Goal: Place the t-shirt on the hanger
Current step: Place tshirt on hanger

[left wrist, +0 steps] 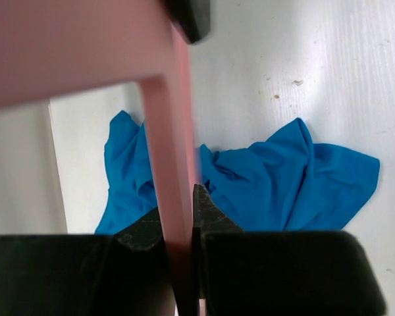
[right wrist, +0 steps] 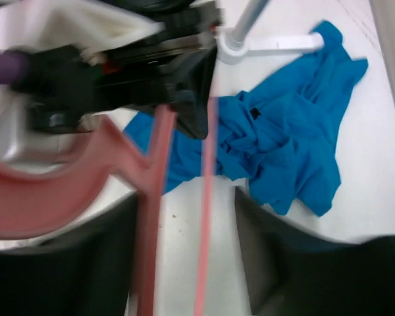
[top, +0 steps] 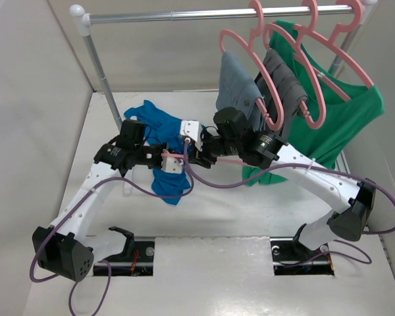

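Pink plastic clothes hanger (top: 225, 160), thin and notched at the shoulder, hangs in mid-air between two robot arms above a white table (top: 250, 210). The left gripper (left wrist: 180, 217) is clenched on one of its bars, with its black fingers (left wrist: 210, 217) pressed against the plastic from both sides, as the left wrist view shows. The right gripper (right wrist: 184, 201) straddles the hanger farther along with its jaws spread. Its right-hand finger (right wrist: 276, 263) stands clear of the thin lower bar, so nothing is pinched there. Beneath and behind both grippers, the bright blue short-sleeved t-shirt (top: 157, 124) lies crumpled on the tabletop, near the foot of the left post of a silver metal clothes rail (top: 217, 14). On the rail, at right, other pink hangers (top: 279, 112) carry grey trousers (top: 240, 79) and a large green shirt (top: 345, 115).
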{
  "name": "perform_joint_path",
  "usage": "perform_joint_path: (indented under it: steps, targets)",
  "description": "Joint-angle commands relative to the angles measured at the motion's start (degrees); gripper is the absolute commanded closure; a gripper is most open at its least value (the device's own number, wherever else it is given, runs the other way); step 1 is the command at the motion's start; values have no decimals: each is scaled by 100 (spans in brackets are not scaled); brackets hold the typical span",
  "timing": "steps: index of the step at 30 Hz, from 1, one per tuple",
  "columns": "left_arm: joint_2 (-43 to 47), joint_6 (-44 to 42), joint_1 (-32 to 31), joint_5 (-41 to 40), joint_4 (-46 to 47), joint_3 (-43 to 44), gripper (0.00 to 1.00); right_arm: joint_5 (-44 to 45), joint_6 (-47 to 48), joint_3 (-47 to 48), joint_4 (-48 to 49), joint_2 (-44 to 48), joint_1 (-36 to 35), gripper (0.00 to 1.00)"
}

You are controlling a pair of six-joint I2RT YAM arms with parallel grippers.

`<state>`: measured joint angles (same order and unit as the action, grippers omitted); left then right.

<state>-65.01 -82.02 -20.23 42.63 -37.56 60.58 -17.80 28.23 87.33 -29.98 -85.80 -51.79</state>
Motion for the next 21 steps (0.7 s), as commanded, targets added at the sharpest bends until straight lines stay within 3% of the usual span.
perform_joint_path:
  steps: [1, 6, 7, 13, 14, 15, 16, 17, 18, 20, 21]
  targets:
    - [120, -51, -34, 246, -181, 244, 100, -241, 253, 232, 71, 63, -7, 52]
    - [120, 212, -34, 360, -58, 244, 100, -399, 201, 179, 203, -208, -7, 84]
    - [120, 213, -34, 412, -6, 244, 100, -399, 201, 240, 151, -261, -7, 100]
    - [243, 660, -34, 333, 232, 113, 100, -268, 34, 101, 140, -254, -7, 100]
    - [296, 730, -34, 281, 301, 60, 95, -268, 34, 48, 141, -201, 46, 100]
    - [296, 731, -34, 229, 302, 60, 90, -268, -19, 47, 202, -200, 46, 100]
    - [348, 879, -34, 228, 502, -1, 77, -320, -19, -40, 203, -148, 116, 100]
    - [410, 1037, -34, 132, 626, -89, 61, -373, -71, -128, 203, -95, 116, 100]
    - [411, 1326, -34, -17, 758, -90, 38, -521, -168, -189, 290, -95, 212, 100]
    - [585, 1399, -34, -193, 1022, -308, 25, -689, -317, -434, 535, 106, 415, 100]
    - [639, 1573, -34, -437, 1301, -397, 0, -811, -457, -523, 632, 168, 485, 100]
